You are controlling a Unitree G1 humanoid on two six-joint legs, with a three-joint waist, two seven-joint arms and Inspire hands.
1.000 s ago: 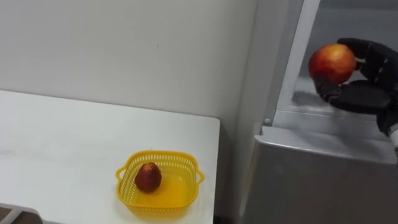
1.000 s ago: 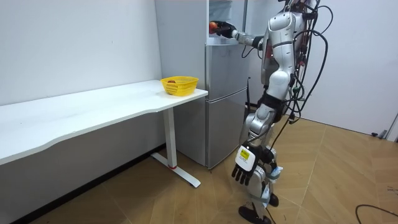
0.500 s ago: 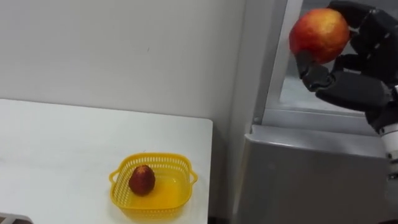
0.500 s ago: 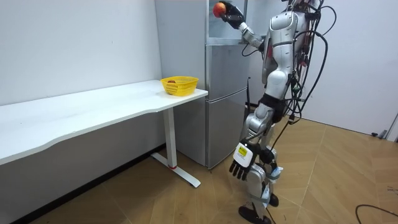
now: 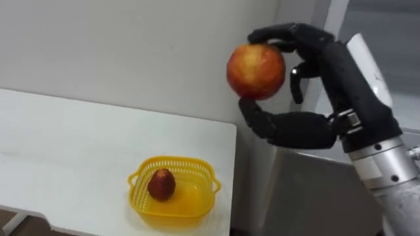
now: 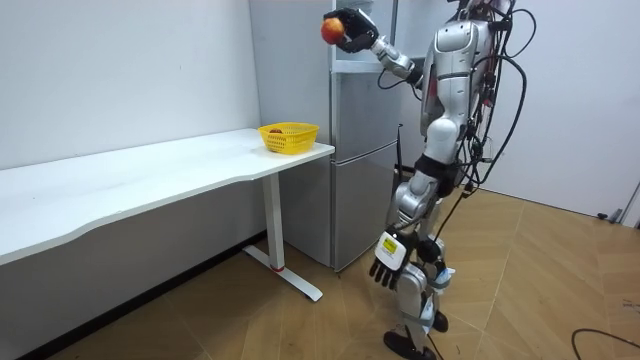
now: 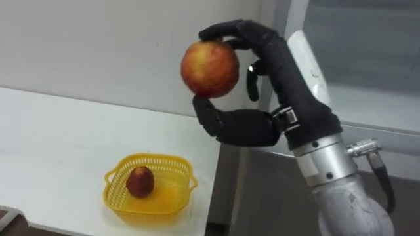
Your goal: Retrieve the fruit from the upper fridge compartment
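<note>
My right hand (image 5: 308,98) (image 7: 262,92) is raised in front of the fridge (image 5: 308,196), its fingers and thumb curled round a red-yellow apple (image 5: 256,71) (image 7: 210,68) (image 6: 331,29). The apple hangs in the air above the table's right end, higher than a yellow basket (image 5: 173,194) (image 7: 149,185) (image 6: 289,136) that stands near the table's corner with one dark red fruit (image 5: 161,184) inside. In the room view I stand beside the open upper fridge (image 6: 362,40), and my left hand (image 6: 389,266) hangs low by my leg with relaxed fingers.
A long white table (image 5: 72,157) (image 6: 150,175) runs along the wall to the left of the fridge. The fridge's grey lower door (image 6: 360,190) is closed. Wooden floor (image 6: 540,290) lies open behind me.
My right hand has carried the apple out of the fridge opening, leftward, to above the table's end. The head camera shifted too.
</note>
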